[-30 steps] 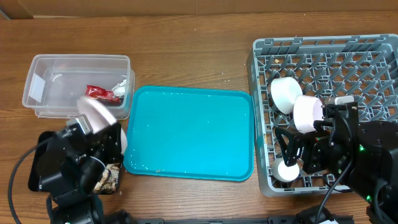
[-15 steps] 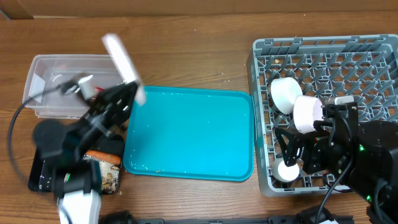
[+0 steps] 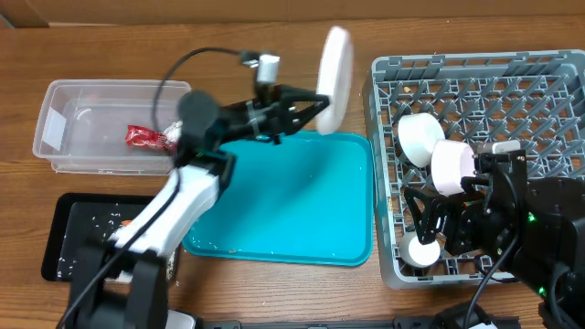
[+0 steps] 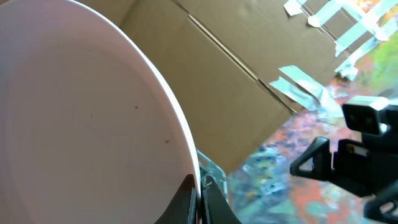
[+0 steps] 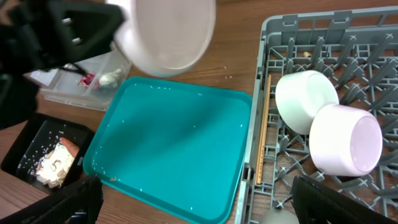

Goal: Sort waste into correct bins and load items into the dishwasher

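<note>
My left gripper [image 3: 315,105] is shut on the rim of a white plate [image 3: 335,77] and holds it on edge in the air above the far right corner of the teal tray [image 3: 274,196], close to the grey dish rack [image 3: 548,68]. The plate fills the left wrist view [image 4: 81,118] and shows in the right wrist view [image 5: 165,34]. Two pale bowls [image 3: 437,151] lie tilted in the rack. My right gripper [image 5: 199,205] is open and empty over the rack's front left corner.
A clear bin [image 3: 64,128] at far left holds a red wrapper [image 3: 146,137]. A black tray [image 3: 69,238] with food scraps sits at front left. A wooden chopstick [image 5: 262,134] lies along the rack's left wall.
My left arm has swung the plate from over the black tray, past the clear bin, rightward to the tray's far right corner near the rack. The right arm has not moved.
</note>
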Robot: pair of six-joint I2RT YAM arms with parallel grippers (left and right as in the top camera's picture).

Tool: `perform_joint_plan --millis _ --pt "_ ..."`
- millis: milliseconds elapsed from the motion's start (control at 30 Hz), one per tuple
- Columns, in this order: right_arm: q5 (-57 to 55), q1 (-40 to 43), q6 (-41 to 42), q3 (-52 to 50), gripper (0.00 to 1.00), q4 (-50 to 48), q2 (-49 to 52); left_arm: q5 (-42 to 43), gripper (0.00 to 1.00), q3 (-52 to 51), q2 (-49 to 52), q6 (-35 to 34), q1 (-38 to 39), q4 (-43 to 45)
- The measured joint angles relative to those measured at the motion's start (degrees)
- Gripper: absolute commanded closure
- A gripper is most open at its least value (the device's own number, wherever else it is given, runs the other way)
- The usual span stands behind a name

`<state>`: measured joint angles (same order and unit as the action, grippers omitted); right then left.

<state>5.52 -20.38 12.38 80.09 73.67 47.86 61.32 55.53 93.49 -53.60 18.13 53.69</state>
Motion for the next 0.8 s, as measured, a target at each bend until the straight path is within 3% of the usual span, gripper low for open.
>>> perform_joint_plan --millis 400,800 --pt "0.02 0.00 0.04 0.00 0.00 0.02 0.00 -15.74 0.96 3.76 7.96 -5.88 11.28 5.31" --pt "0.02 -0.02 0.02 0.00 0.00 0.04 0.00 -27.80 0.96 3.78 11.80 -14.64 15.96 7.13"
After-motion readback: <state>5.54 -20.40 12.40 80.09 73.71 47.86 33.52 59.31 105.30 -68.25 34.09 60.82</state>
